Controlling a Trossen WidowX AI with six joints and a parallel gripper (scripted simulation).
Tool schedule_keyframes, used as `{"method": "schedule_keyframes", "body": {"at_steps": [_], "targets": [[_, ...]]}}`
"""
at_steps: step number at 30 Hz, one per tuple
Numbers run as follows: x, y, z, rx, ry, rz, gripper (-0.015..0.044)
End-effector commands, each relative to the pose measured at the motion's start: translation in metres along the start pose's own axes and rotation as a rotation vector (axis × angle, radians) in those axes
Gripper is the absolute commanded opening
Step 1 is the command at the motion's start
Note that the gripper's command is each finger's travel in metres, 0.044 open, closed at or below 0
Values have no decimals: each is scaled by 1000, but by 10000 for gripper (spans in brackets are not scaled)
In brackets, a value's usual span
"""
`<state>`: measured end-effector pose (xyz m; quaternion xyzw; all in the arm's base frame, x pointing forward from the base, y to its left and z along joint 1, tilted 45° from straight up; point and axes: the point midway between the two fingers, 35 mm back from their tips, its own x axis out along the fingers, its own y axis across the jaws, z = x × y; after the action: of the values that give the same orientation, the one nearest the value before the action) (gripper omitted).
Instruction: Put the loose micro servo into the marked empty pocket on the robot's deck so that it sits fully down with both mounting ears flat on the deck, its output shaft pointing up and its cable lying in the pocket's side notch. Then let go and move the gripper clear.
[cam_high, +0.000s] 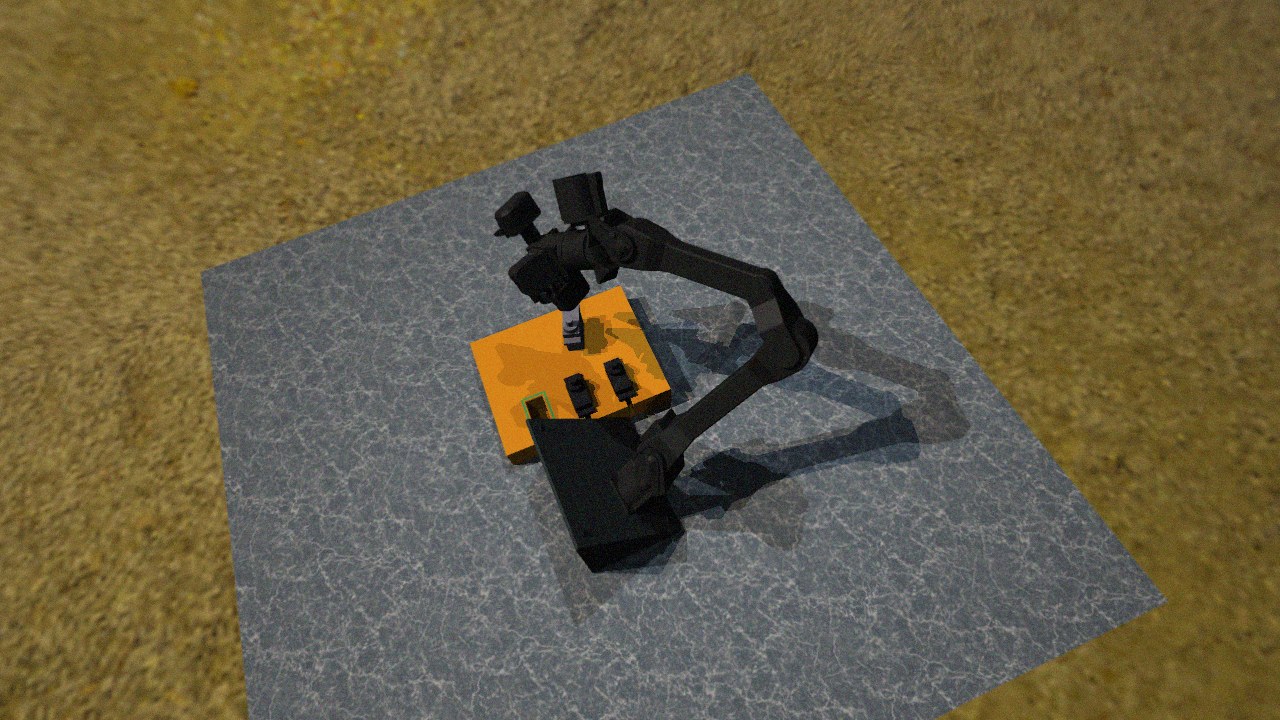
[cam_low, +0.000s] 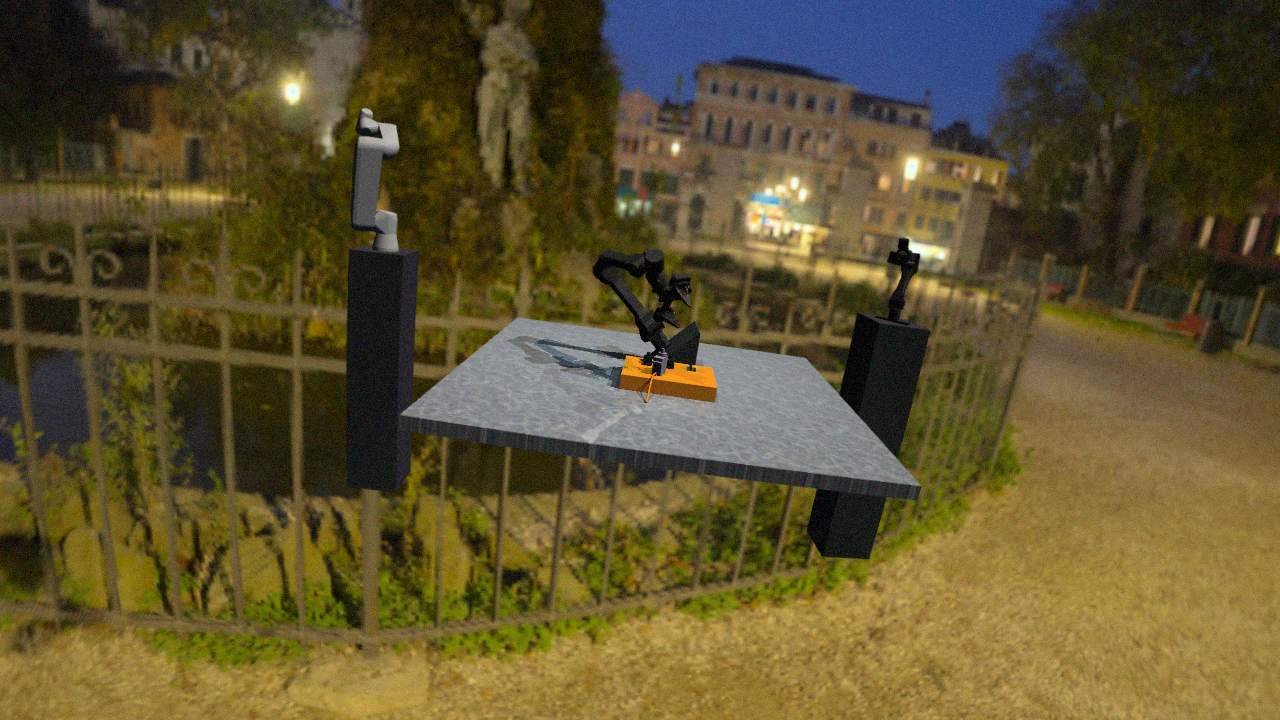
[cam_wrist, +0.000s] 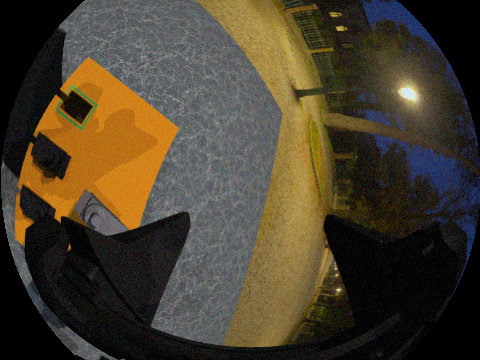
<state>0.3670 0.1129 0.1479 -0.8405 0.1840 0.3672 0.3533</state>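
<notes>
My gripper (cam_wrist: 259, 220) hangs above the far end of the orange deck (cam_high: 528, 362), and my fingers are spread wide with nothing between them. In the wrist view they show as two dark wedges at the lower left and lower right of the frame, with grey table (cam_wrist: 200, 74) and a strip of sandy ground in the gap between them.

In the top view the loose servo (cam_high: 572, 329) is a small grey block standing on the deck, just below the dark bulk of my wrist near the middle of the frame. I am not touching it. In the wrist view only a pale grey corner of it (cam_wrist: 96, 210) shows at the lower left, right beside my left-hand wedge and partly hidden by it. I cannot make out its cable from here.

The marked pocket (cam_high: 537, 407) sits toward the lower left of the deck in the top view, a dark rectangular hole with a thin green outline, close to the black base block (cam_high: 586, 488) my arm is mounted on. In the wrist view the same pocket (cam_wrist: 78, 108) lies at the upper left, with a short dark notch running off one corner. Nothing is in it.

Two black servos (cam_high: 597, 386) are already seated side by side in the deck, between the grey one and the base, just to the right of the pocket.
</notes>
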Motion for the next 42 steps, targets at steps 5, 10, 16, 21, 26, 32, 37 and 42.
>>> {"method": "schedule_keyframes", "body": {"at_steps": [5, 10, 16, 21, 26, 32, 37, 42], "targets": [[14, 23, -2, -106, -14, 222, 440], [20, 40, -4, -182, -30, 371, 440], [22, 59, -8, -284, -57, 545, 440], [22, 73, -13, -374, -86, 686, 440], [20, 84, -19, -471, -121, 823, 440], [15, 95, -29, -593, -172, 981, 440], [14, 97, -31, -624, -186, 1019, 440], [20, 107, -33, -624, -185, 1018, 440]]}}
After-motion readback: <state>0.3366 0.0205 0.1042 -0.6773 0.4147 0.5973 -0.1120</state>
